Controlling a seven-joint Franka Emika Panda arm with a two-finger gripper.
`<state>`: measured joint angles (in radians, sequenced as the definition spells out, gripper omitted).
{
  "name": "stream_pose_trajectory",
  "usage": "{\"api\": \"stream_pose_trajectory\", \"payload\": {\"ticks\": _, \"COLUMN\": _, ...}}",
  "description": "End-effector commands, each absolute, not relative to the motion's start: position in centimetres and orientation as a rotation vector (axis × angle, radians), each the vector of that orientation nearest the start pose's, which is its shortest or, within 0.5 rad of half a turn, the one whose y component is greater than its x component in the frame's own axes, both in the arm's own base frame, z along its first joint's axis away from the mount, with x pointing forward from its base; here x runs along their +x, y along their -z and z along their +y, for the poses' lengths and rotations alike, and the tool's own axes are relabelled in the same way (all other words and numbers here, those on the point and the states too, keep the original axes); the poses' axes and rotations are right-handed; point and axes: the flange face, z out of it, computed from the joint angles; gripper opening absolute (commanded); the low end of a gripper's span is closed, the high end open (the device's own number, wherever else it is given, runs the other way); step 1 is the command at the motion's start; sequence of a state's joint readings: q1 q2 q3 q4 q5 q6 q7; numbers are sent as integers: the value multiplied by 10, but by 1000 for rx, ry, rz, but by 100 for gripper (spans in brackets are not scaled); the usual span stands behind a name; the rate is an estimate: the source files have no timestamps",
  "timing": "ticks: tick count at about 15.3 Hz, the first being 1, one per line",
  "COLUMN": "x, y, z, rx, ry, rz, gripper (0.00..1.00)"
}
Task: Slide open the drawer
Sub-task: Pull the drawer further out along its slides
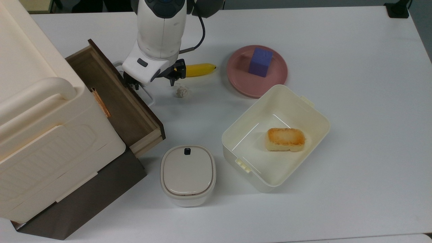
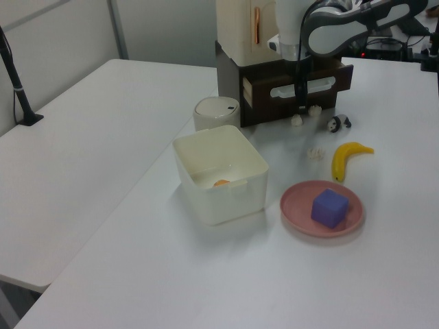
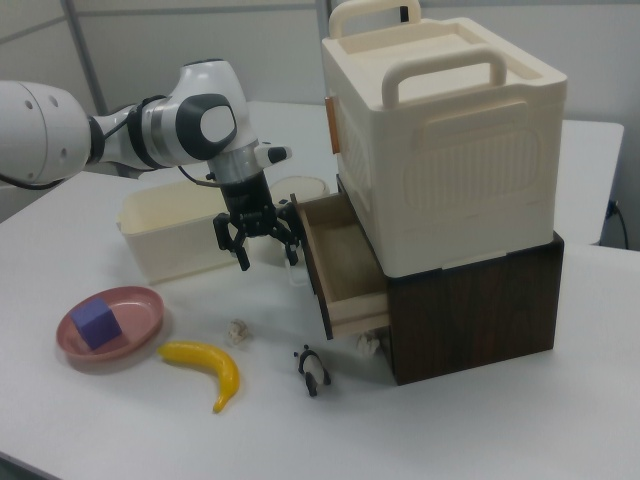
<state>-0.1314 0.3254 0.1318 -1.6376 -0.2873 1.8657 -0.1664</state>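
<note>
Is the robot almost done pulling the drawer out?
Partly done: the drawer already sticks out from the dark cabinet, with its wooden inside showing and nothing in it. In hand: the end effector is at the white wire handle on the dark front panel. Left: perhaps a little more sliding, since the back of the drawer sits under the big cream box, then letting go.
</note>
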Motion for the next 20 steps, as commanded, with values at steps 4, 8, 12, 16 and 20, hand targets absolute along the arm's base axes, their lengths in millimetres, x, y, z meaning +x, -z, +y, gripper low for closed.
{"api": "stream_pose_trajectory", "payload": {"ticks": 4, "x": 626, "y": -422, "z": 20, "rx": -3286, "ry": -277, "rz": -468, "gripper": 100}}
{"api": "stream_pose_trajectory", "payload": {"ticks": 8, "x": 626, "y": -424, "z": 20, "rx": -3287, "ry": -271, "rz": -469, "gripper": 100}}
{"api": "stream_pose_trajectory", "payload": {"ticks": 12, "x": 623, "y": -421, "z": 24, "rx": -3284, "ry": -298, "rz": -480, "gripper": 100}}
{"api": "stream_pose_trajectory", "payload": {"ticks": 16, "x": 617, "y": -419, "z": 35, "rx": -3271, "ry": -355, "rz": -510, "gripper": 100}}
{"api": "stream_pose_trajectory", "payload": {"ticks": 20, "x": 614, "y": -419, "z": 41, "rx": -3264, "ry": -389, "rz": -524, "gripper": 100}}
